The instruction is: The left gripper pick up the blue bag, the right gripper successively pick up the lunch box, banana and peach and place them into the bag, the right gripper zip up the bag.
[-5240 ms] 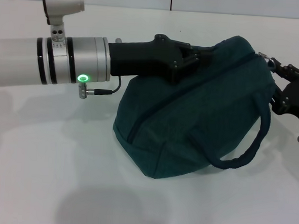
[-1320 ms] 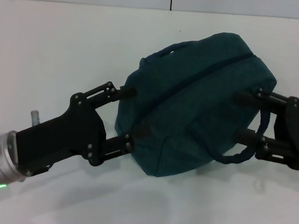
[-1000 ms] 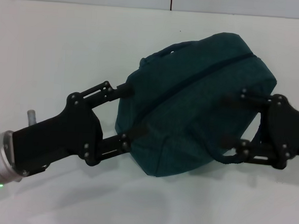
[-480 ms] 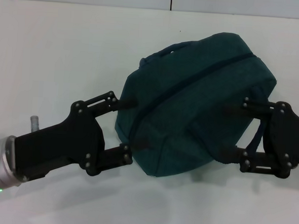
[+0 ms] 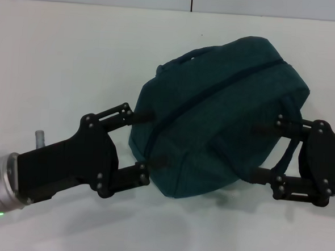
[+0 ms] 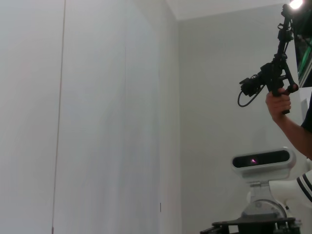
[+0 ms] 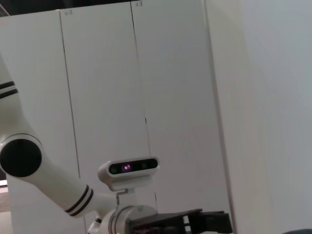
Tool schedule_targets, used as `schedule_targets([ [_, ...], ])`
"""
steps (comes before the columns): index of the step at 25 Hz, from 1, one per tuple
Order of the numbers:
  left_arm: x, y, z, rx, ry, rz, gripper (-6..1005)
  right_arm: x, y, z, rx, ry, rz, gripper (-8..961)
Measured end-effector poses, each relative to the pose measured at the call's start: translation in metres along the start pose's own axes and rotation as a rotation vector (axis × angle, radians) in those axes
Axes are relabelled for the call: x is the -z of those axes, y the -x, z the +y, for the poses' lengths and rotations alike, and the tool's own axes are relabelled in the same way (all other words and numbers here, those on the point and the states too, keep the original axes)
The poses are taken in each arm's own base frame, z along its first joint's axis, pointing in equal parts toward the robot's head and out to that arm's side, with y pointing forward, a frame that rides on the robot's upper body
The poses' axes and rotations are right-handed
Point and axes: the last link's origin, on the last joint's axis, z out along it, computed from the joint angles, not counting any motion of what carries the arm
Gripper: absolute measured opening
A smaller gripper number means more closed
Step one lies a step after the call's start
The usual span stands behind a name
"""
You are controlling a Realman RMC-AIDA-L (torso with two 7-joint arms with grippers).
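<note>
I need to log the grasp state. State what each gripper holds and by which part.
Neither clearly holds anything. Left gripper and right gripper have open jaws above opposite ends of the blue bag, which rests on the table.

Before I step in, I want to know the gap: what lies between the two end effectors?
In the head view only the blue bag lies between the left end effector and the right end effector, both open above its sides.

Blue bag (image 5: 219, 123) — plain dark teal; black left gripper (image 5: 145, 144), black right gripper (image 5: 257, 152); white table (image 5: 75, 57).
</note>
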Motion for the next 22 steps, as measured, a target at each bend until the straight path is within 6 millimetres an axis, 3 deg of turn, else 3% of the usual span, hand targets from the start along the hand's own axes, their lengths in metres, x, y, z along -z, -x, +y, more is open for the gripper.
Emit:
schedule_targets([
  [22,0.0023,0.0005,0.0002,0.005,-0.013,0.002,708,-0.0001,-0.0013,0.0035,0.009,-0.015,-0.035,725],
])
